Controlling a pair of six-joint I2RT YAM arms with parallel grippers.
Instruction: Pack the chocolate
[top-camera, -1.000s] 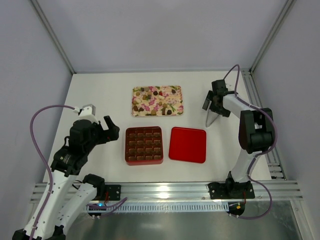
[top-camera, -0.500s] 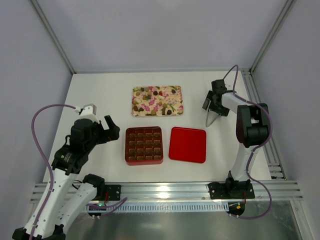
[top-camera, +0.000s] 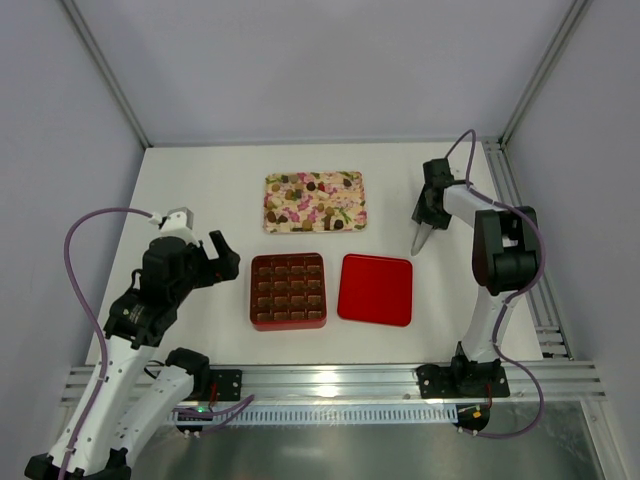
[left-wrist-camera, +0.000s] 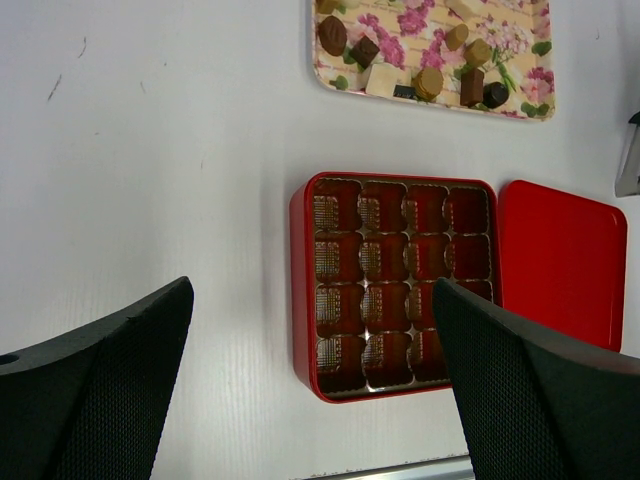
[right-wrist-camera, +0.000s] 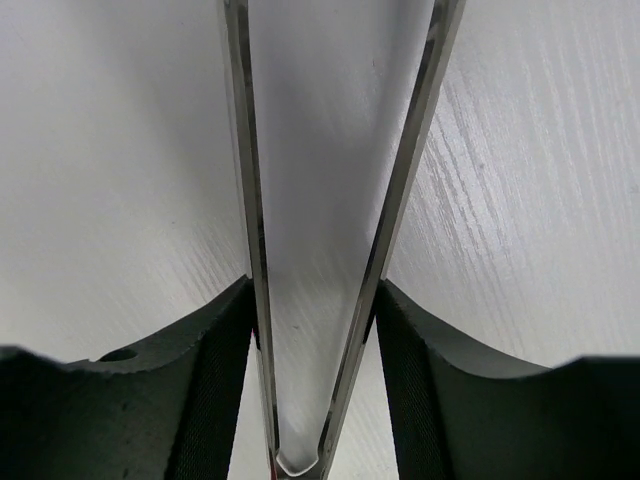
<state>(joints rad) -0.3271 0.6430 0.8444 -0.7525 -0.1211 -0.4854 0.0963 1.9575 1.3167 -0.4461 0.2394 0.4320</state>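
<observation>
Right tool (top-camera: 428, 212) has squeezed in since a second ago and now pinches the tongs (top-camera: 417, 241), tips pointing down at the worktop (top-camera: 200, 190). Left tool (top-camera: 212, 262) hangs wide open left of the box (top-camera: 253, 295). One box, one lid (top-camera: 375, 290), one tray (top-camera: 356, 205). Chocolate (top-camera: 312, 186) is too small to count; it's all on the tray, well apart from both tools.

Bright polished metal for the tongs (right-wrist-camera: 245, 150), mirror-smooth. Matt white on the table (left-wrist-camera: 150, 150), faintly grained. Smooth red with a soft sheen on the box (left-wrist-camera: 296, 290) and the lid (left-wrist-camera: 560, 260) to its right. Glossy, foil-like brown in the insert (left-wrist-camera: 400, 235). Smooth printed floral pattern on the far tray (left-wrist-camera: 515, 35). Matt black, finely dimpled, on the left gripper fingers (left-wrist-camera: 100, 390); the same on the right gripper fingers (right-wrist-camera: 215, 390).
</observation>
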